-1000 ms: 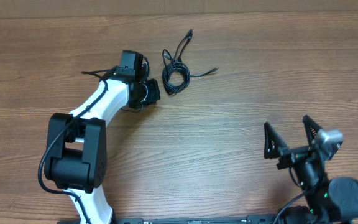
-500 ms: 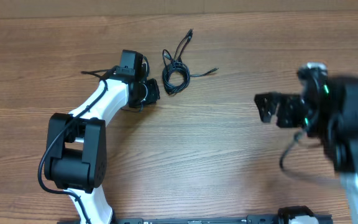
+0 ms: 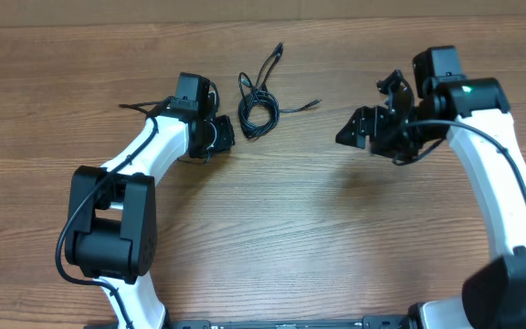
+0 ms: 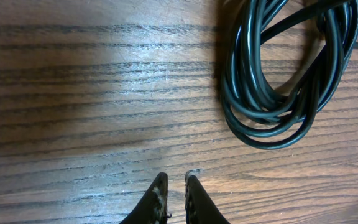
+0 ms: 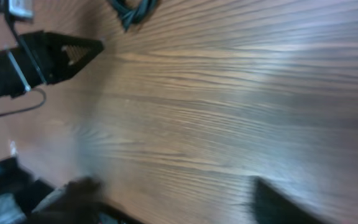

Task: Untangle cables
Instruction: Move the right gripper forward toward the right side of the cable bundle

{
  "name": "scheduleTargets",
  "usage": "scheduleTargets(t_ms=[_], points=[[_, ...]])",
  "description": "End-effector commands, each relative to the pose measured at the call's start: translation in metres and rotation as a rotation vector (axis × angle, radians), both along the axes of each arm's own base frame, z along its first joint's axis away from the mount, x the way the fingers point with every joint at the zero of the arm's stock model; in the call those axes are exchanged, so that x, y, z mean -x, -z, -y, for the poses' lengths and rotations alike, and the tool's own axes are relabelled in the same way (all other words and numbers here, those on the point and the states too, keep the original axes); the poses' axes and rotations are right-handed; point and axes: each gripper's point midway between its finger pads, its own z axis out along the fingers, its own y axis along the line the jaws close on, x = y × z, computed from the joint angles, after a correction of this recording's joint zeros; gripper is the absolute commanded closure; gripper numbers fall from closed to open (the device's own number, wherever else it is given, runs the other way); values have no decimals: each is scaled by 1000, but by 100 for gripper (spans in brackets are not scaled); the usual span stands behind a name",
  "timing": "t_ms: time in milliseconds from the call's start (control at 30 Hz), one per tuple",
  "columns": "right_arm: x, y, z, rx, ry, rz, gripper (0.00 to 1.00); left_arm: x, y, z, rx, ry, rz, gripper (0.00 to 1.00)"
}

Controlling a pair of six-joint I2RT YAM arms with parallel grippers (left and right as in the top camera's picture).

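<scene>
Right gripper (image 3: 365, 114) now nearer the cables (image 3: 258, 105)

A: What colour is the bench (image 3: 272, 238)?
B: Mid-brown wood, streaked from side to side with darker grain lines. A paler tan strip (image 3: 263, 7) runs along the far edge.
A: The cables (image 3: 258, 108)?
B: Black throughout; in the left wrist view the loops are glossy, with thin pale glints.
A: And the arms?
B: The left arm (image 3: 144, 148) is white with black joints. The right arm (image 3: 499, 183) is the same white and black, with a small green light (image 3: 467, 89) near the wrist.
A: The left gripper (image 4: 176, 180)?
B: Black jaws, with a few pale scuffs at the tips.
</scene>
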Motion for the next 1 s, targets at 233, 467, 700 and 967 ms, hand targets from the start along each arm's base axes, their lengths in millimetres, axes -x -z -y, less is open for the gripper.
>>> scheduleTargets(t_ms=[233, 467, 700, 967], points=[[-19, 27, -36, -104, 63, -112, 96, -7, -1, 1, -3, 1, 18, 87], [-44, 61, -64, 11, 221, -65, 69, -8, -1, 0, -10, -1, 21, 85], [-58, 83, -86, 111, 355, 59, 60, -12, 2, -12, -78, -29, 35, 84], [-71, 98, -115, 88, 444, 177, 55, -12, 2, -12, -78, -29, 36, 82]])
